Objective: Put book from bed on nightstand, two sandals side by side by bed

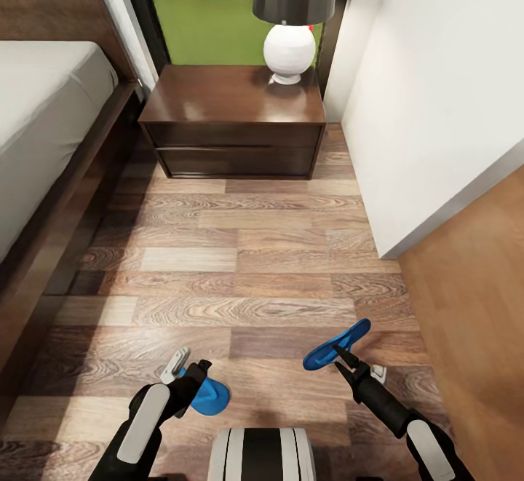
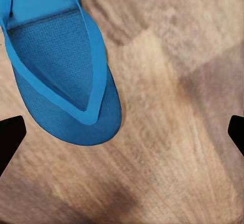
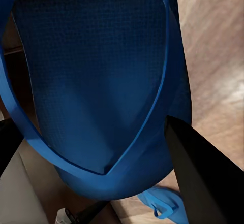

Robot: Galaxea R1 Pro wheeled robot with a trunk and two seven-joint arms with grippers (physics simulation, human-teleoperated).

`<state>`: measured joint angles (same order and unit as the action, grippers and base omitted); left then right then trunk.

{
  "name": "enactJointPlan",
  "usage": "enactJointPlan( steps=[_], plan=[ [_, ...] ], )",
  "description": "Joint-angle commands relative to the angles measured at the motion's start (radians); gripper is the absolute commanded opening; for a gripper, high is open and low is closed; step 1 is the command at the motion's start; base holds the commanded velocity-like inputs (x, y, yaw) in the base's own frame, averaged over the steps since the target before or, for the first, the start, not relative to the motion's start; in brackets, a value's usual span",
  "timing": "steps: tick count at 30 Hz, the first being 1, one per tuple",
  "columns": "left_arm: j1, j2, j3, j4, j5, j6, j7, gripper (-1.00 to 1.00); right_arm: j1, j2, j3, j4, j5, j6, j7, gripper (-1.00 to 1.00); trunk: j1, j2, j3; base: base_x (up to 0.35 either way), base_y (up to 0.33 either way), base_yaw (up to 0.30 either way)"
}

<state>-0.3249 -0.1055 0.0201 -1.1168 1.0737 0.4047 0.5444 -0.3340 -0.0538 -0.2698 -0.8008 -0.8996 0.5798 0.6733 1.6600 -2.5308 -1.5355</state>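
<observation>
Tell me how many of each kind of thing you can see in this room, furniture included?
Blue sandals: 2
Bed: 1
Nightstand: 1
Lamp: 1
Total: 5

Two bright-blue sandals — one [image 1: 206, 396] flat on the wood floor, the other [image 1: 336, 345] raised, tilted — near the bed [image 1: 44, 124].

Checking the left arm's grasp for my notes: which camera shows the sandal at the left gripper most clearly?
The left wrist view: the sandal shows its sole and straps sharply against the floor. In the head view it is small and partly hidden by the left gripper. The right wrist view catches a small blue piece low down, probably this sandal.
</observation>
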Motion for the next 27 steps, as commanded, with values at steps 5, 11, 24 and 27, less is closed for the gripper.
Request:
enactJointPlan(
  steps=[5,11,24,27],
  plan=[
    [0.0,-0.002,0.002,-0.002,0.008,0.002,0.006,1.0,0.0,0.0,-0.001,0.0,-0.005,0.008,-0.001,-1.0,0.0,0.0,-0.001,0.155,0.001,0.0],
    [0.0,-0.003,0.001,-0.002,0.008,0.002,0.006,1.0,0.0,0.0,-0.001,0.0,-0.005,0.008,-0.001,-1.0,0.0,0.0,-0.001,0.054,0.0,0.0],
    [0.0,-0.003,0.002,-0.002,0.008,0.002,0.006,1.0,0.0,0.0,-0.001,0.0,-0.005,0.008,-0.001,-1.0,0.003,-0.002,-0.032,0.002,0.0,0.0],
    [0.0,-0.003,0.003,-0.002,0.008,0.001,0.007,1.0,0.0,0.0,-0.002,0.0,-0.005,0.008,-0.001,-1.0,0.005,-0.003,-0.043,0.0,0.0,0.0]
  ],
)
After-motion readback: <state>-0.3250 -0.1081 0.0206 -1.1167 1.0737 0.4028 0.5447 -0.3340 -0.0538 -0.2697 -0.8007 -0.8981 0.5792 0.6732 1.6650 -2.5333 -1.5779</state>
